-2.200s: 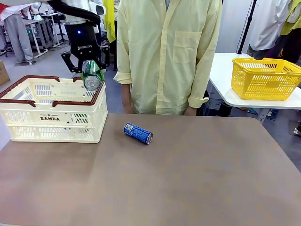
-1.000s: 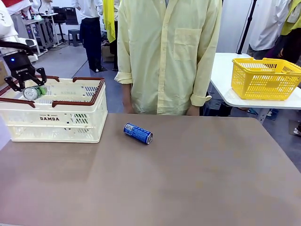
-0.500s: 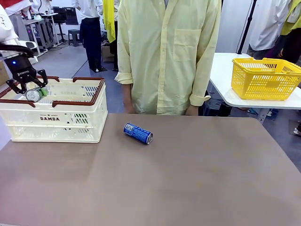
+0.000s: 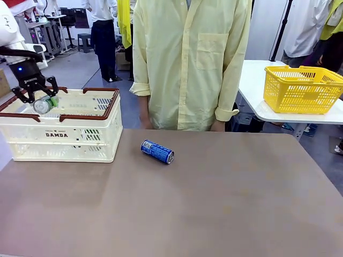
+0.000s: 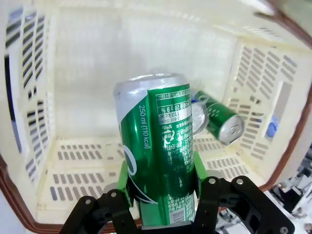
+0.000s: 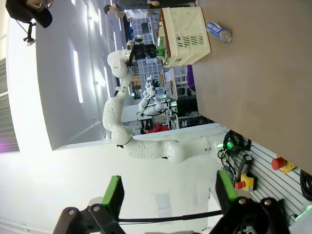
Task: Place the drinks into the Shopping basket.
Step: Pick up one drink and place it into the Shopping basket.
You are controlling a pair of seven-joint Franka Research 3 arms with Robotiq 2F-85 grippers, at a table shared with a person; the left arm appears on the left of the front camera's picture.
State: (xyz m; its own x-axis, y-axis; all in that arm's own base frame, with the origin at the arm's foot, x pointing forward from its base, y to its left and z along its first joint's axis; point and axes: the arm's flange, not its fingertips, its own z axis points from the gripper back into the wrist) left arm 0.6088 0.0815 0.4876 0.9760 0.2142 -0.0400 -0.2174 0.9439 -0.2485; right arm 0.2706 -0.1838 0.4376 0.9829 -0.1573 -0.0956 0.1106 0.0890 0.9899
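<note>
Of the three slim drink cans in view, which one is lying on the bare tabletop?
The blue can with white lettering, on its side beside the cream slotted basket. One green can lies inside it; the left gripper holds the other green can.

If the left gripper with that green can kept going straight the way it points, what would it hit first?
Probably the slotted floor of the Shopping basket. The left gripper points down into it, holding the green can over a bare patch. Another green can lies off to the side, likely clear, though depth is hard to judge.

Basket point(image 4: 80, 136): top open, floor mostly bare, one green can point(image 5: 220, 122) lying by a side wall. Tabletop point(image 4: 214, 203): bare except blue can point(image 4: 157, 151) near person point(image 4: 190, 64).
</note>
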